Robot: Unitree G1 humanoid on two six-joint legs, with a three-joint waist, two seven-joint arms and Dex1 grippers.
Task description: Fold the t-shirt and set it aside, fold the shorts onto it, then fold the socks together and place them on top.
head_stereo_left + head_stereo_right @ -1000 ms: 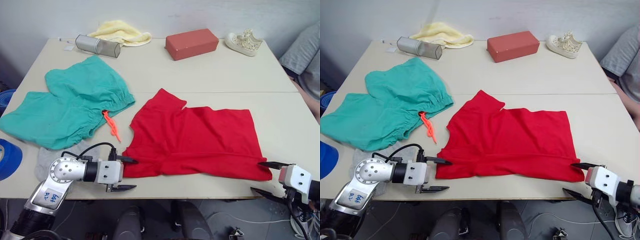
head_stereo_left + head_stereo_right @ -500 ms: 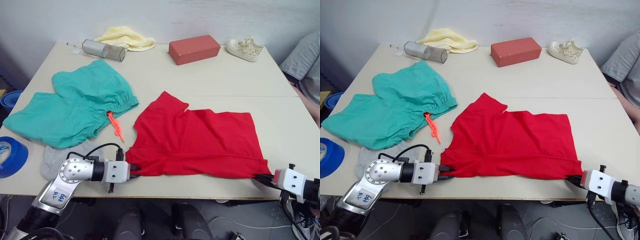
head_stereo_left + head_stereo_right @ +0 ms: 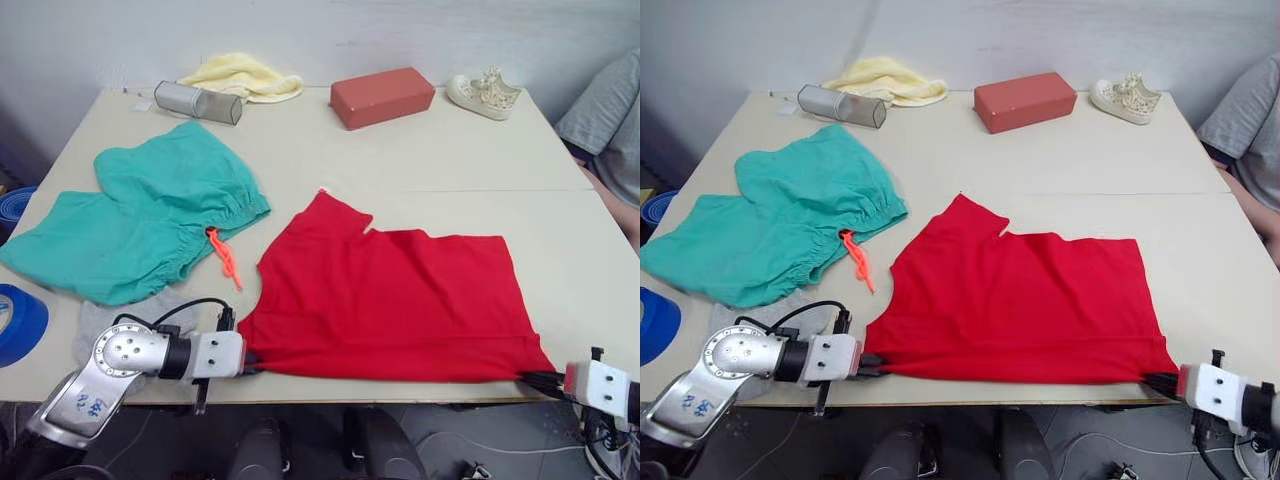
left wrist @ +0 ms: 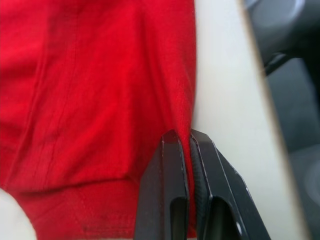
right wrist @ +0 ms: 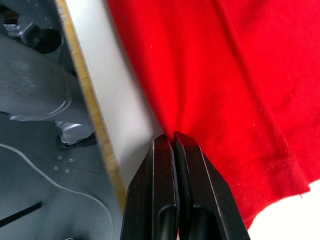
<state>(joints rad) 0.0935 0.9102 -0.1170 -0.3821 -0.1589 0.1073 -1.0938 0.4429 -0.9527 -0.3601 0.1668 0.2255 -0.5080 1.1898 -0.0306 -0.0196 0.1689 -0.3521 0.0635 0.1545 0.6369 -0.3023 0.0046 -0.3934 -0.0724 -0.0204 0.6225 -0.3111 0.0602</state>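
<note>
Along the near edge of the tabletop (image 3: 420, 150) lies the t-shirt (image 3: 390, 300), bright red, spread flat with its long axis running left to right, parallel to that edge. A sleeve (image 3: 325, 215) sticks up toward the far side at its left part, ending in a point, with a notch just right of it. The cloth looks smooth across the middle; a stitched hem runs along the near side, and it is drawn taut into a thin line between the two pincers.

At the near left corner of the t-shirt the left pincer (image 3: 250, 362) is closed on the fabric, its two black fingers (image 4: 172, 200) pressed together with the red hem caught between them. At the near right corner the right pincer (image 3: 540, 378) is likewise clamped on the cloth, fingers (image 5: 165, 195) tight together at the table's edge.

To the left, close beside the t-shirt's body, the shorts (image 3: 140, 225) lie flat, teal-green, waistband gathered toward the middle of the tabletop, with an orange drawstring (image 3: 225, 258) trailing toward the near side. A grey sock (image 3: 125, 312) peeks out below the shorts, just behind the left arm.

Along the far edge sit a yellow cloth (image 3: 240, 75), a see-through grey cylinder on its side, a red-brown block (image 3: 383, 96) and a white sneaker (image 3: 485, 92).
</note>
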